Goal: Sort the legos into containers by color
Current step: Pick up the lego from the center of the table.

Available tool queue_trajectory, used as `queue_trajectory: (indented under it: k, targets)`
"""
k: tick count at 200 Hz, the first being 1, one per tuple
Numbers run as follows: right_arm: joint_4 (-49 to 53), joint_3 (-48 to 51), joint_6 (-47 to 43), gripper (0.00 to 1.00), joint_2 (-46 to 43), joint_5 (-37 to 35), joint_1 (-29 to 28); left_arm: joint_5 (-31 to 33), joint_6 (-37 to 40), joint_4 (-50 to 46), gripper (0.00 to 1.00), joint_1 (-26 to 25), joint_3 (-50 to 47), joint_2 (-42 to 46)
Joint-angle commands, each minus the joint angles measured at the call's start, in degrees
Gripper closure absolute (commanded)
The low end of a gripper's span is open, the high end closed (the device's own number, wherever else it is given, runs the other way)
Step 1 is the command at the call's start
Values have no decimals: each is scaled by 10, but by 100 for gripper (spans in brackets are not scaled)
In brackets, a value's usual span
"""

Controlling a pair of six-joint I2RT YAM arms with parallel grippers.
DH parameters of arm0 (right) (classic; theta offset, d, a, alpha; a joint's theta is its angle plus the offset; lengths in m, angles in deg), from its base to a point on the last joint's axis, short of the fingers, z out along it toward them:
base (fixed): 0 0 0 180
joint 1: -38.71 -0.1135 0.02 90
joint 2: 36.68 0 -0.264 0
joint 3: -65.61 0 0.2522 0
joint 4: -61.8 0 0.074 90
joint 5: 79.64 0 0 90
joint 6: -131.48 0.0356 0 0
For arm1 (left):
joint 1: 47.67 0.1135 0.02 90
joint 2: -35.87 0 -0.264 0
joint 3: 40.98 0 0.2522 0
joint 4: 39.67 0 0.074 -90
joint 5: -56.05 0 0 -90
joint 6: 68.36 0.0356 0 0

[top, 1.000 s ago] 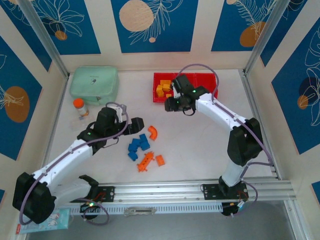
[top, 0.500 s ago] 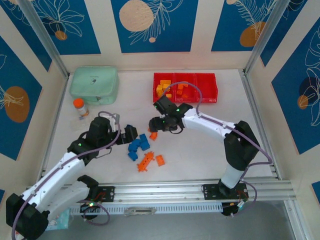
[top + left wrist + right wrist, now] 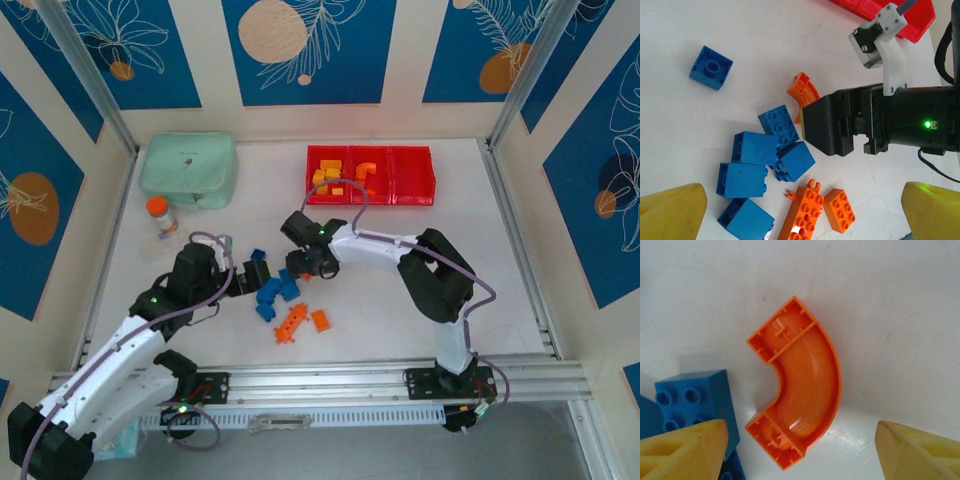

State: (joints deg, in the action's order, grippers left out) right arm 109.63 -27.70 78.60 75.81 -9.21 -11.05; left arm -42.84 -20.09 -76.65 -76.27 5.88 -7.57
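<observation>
Containers [image 3: 412,178], three red bins joined in a row, are sitting at the far side of the table [image 3: 380,310]. Yellow legos [image 3: 324,178] are lying in the left bin and orange pieces [image 3: 364,172] in the middle one.

Right gripper [image 3: 801,437] is hovering with its jaws spread wide, gripping nothing. An orange arch [image 3: 807,385] is lying on the table with its hollow side facing the camera, its lower end between the yellow fingertips [image 3: 685,445] and apart from both.

Left gripper [image 3: 802,212] is also gaping wide and empty above a cluster of blue bricks [image 3: 754,149], a long studded orange piece [image 3: 291,323] and a small orange brick [image 3: 840,210].

Left wrist view is showing a lone blue brick [image 3: 711,67] apart from the cluster, and the right gripper's black body covering part of the arch. The right wrist view is showing the arch whole, with one blue brick just beside it.
</observation>
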Motion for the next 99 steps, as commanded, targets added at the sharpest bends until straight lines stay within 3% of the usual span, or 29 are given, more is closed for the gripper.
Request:
queue_trajectory:
  k: [1, 28, 99]
  targets:
    - [7, -25, 8, 22, 19, -27, 0, 7, -3, -2, 1, 7, -5, 4]
    - [15, -46, 8, 23, 39, -41, 2, 9, -1, -3, 1, 7, -6, 8]
    - [16, -84, -10, 38, 90, -47, 10, 15, 5, -20, 1, 7, -2, 17]
